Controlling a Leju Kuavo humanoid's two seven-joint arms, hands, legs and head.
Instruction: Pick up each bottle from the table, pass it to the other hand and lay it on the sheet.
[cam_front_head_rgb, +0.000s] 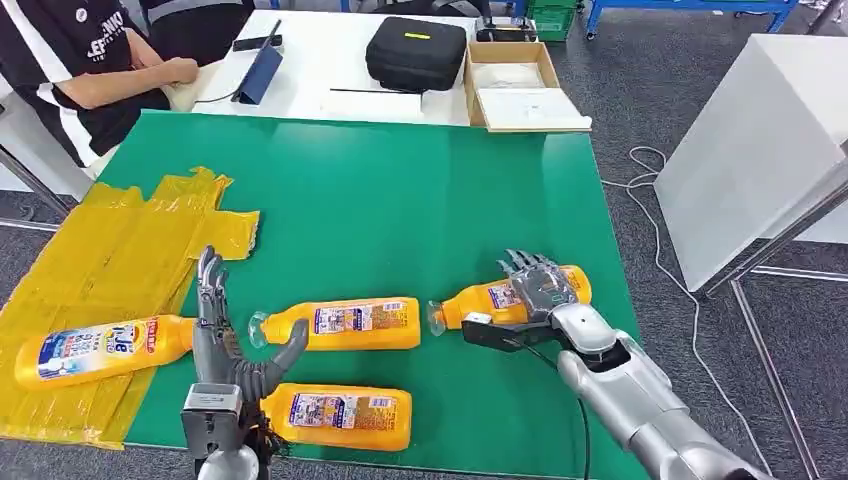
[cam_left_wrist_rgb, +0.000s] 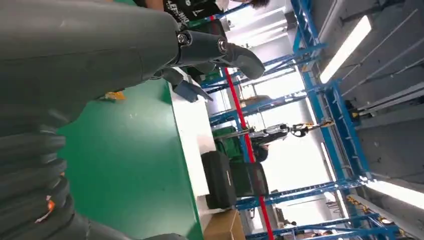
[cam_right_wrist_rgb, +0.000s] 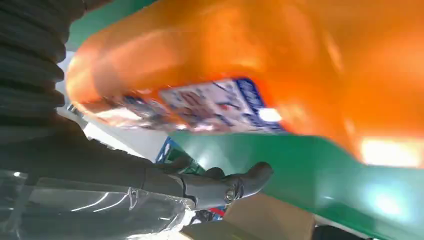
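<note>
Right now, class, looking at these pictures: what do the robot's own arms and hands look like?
Both arms are silver metal with rounded segments. The right robot hand has a silver back and dark fingers; a thin black cable runs along its forearm. The left robot hand is dark grey with a thick grey thumb. Both wrist views show a grey ribbed cover.

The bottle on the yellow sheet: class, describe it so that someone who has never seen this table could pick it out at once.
Start at the green table and find the crumpled yellow sheet draped over its left edge. One orange bottle lies on its side there, just left of the robot's raised left hand. Unlike the other three orange bottles, which lie on bare green, it alone rests on the yellow sheet.
</note>
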